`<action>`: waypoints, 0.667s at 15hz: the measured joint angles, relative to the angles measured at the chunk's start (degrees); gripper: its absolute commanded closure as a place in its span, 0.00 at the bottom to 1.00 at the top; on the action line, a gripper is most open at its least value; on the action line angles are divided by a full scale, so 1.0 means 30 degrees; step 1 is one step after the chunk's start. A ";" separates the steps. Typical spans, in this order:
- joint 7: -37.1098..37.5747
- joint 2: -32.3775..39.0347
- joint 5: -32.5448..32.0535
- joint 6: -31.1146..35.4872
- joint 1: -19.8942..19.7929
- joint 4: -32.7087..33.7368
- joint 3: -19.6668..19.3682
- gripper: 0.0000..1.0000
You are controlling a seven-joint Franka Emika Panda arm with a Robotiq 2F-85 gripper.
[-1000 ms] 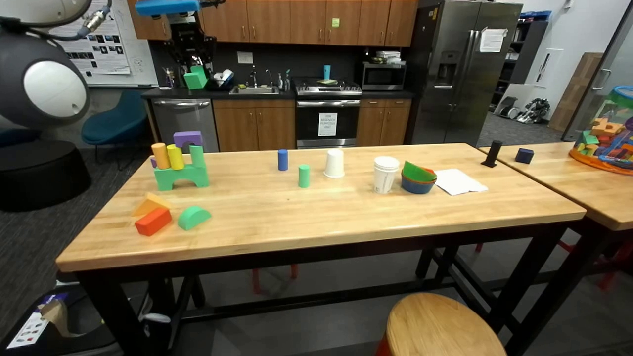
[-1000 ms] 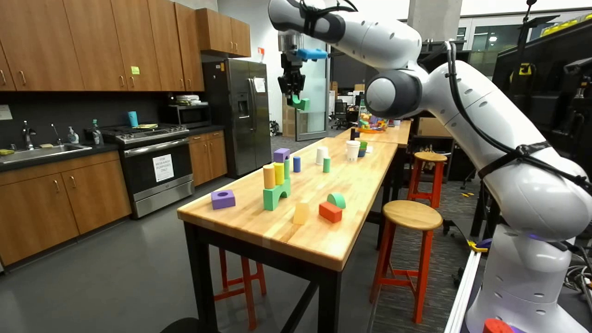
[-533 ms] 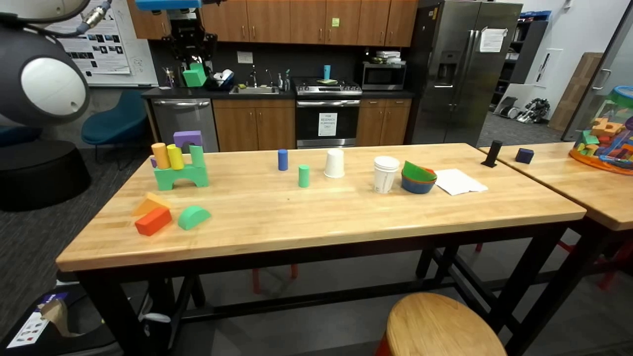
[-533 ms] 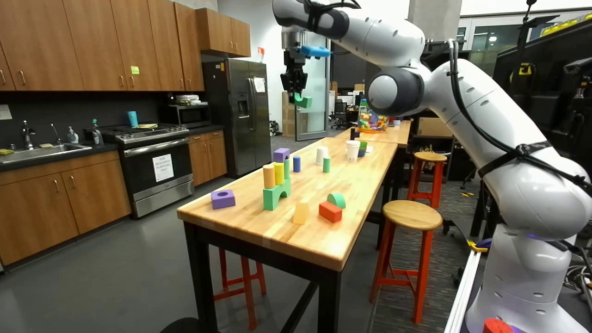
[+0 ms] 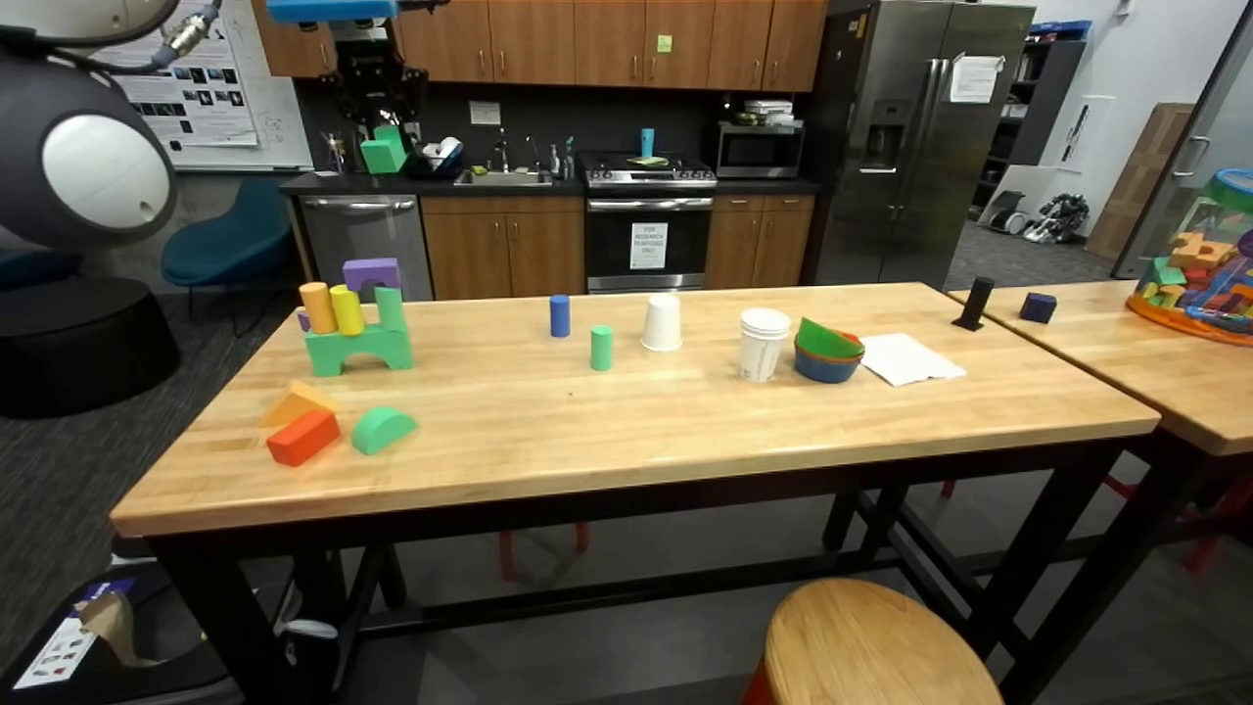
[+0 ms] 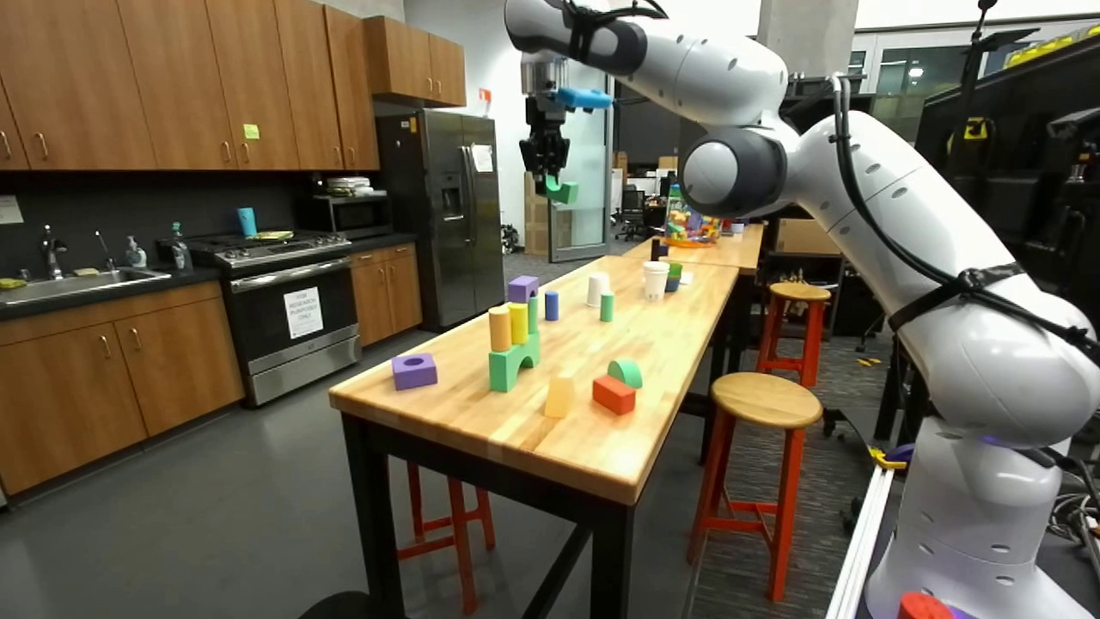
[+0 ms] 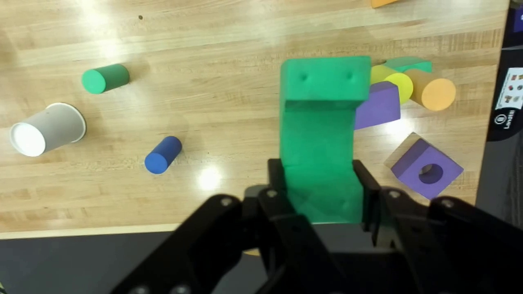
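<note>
A green arch [image 7: 318, 134] is pinched by one end in the gripper [image 7: 319, 179], well above the table [image 5: 607, 431]. Because its far end is left unsupported, it could be tilted or dropped onto blocks [image 5: 347, 311] stacked on the table.

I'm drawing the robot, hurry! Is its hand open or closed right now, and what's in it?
Hand: closed, holding a green arch-shaped block between its fingers.
</note>
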 measured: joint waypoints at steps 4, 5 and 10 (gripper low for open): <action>-0.0023 0.0092 -0.0124 -0.0032 0.0263 0.0004 -0.0013 0.84; -0.0029 0.0091 -0.0126 -0.0040 0.0271 0.0039 -0.0015 0.84; -0.0228 -0.0168 -0.0152 -0.0190 -0.0030 0.0072 -0.0061 0.84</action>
